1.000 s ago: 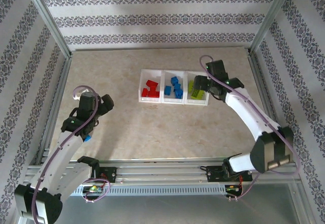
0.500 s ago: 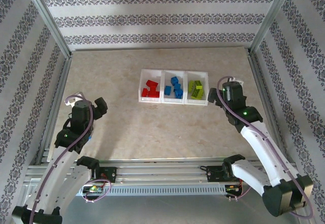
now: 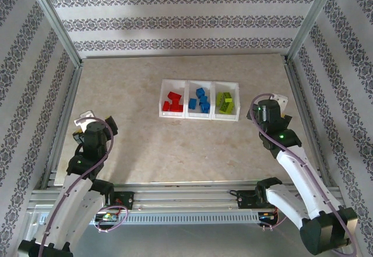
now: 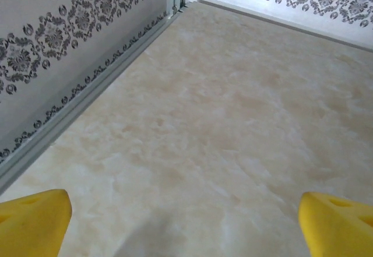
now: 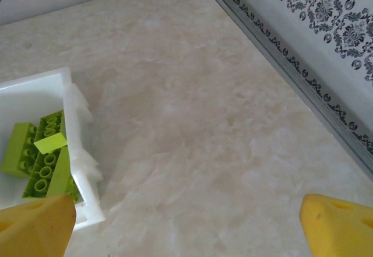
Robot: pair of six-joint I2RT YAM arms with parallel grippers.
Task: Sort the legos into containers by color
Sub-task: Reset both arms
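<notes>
Legos (image 3: 204, 101) in containers (image 3: 199, 117) (on table (image 3: 145, 143))

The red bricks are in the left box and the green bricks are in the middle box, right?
Not quite. The red bricks are in the left box, but the green bricks are in the right box of the tray; the middle box holds the blue bricks. The top external view shows it.

Left end effector (image 3: 97, 119), right end effector (image 3: 267, 103) agape (empty)
</notes>
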